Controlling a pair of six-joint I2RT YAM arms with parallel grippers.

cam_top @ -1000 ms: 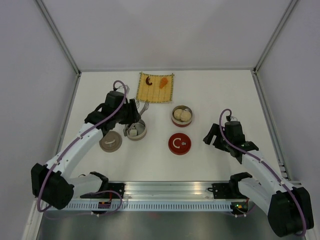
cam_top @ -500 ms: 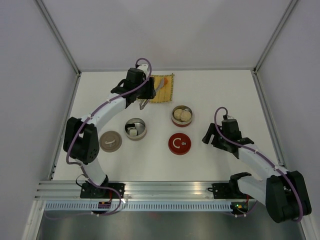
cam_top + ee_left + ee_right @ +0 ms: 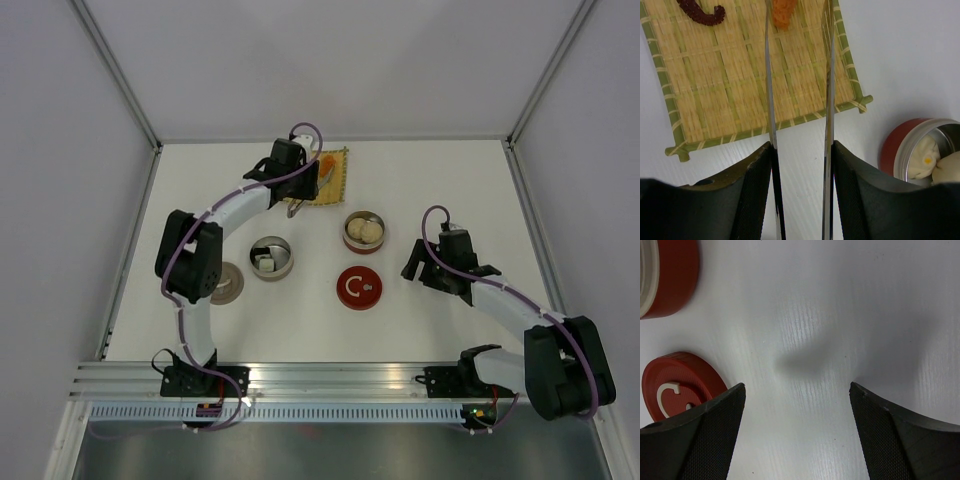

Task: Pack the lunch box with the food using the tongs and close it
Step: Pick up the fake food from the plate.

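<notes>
My left gripper (image 3: 801, 145) is shut on the tongs (image 3: 829, 75), whose two silver arms reach out over the bamboo mat (image 3: 735, 75). An orange food piece (image 3: 782, 12) lies between the tong tips at the mat's far edge, and a dark red-brown piece (image 3: 702, 11) lies to its left. From above, the left gripper (image 3: 300, 175) hovers over the mat (image 3: 338, 180). The lunch box stands as two open tins: a red one (image 3: 347, 240) with white buns and a silver one (image 3: 285, 268) with black-wrapped rolls. My right gripper (image 3: 413, 265) is open and empty above bare table.
A red lid (image 3: 359, 288) with a white handle lies on the table just left of the right gripper (image 3: 797, 390), and shows as the red lid (image 3: 675, 385) in its wrist view. A tan lid (image 3: 228, 285) lies left of the silver tin, partly behind the left arm.
The left arm swung from over the silver tin up to the mat, carrying the tongs. The right gripper edged slightly toward the red tin and stayed open.
</notes>
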